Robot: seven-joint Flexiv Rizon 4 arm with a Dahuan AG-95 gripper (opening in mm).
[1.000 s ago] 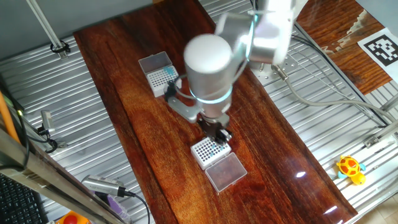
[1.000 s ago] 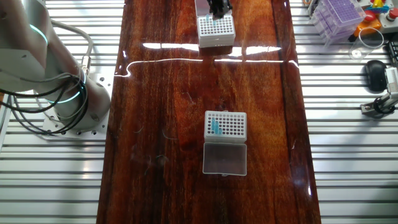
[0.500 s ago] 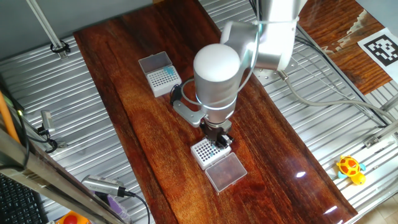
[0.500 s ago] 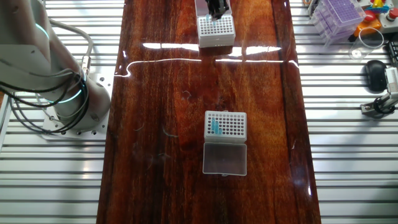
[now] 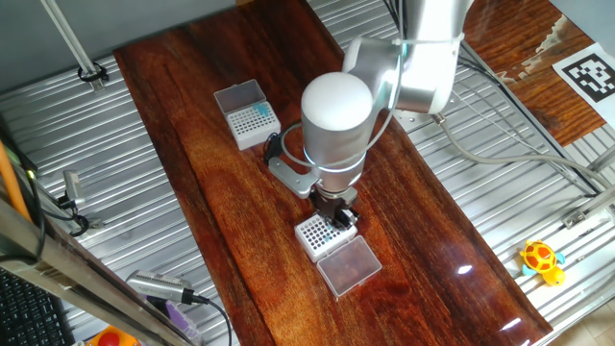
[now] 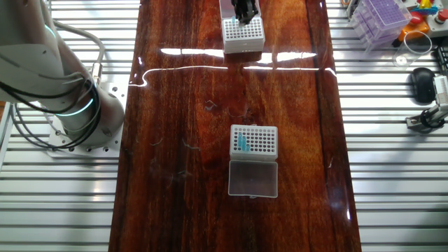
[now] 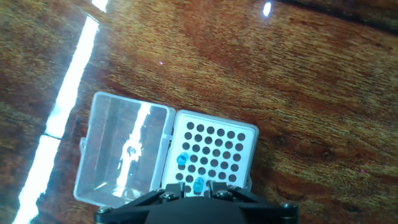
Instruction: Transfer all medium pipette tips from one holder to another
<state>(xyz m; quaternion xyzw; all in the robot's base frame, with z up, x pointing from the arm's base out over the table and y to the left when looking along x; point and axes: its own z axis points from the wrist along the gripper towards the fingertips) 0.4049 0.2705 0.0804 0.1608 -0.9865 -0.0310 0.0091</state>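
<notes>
Hovering end effector [image 7: 198, 188] pinching teal cone tip [image 7: 198, 184] | white perforated square holder [image 7: 233, 140] | glossy wood table [image 7: 298, 81]

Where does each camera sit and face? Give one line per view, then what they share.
One fixed view: high, looks down along the table; arm fills the centre above a white box.
The other fixed view: overhead, arm base at left, second box central.
Hand view: looks down past the fingers at blue tips.
Shared: both boxes in both fixed views.
</notes>
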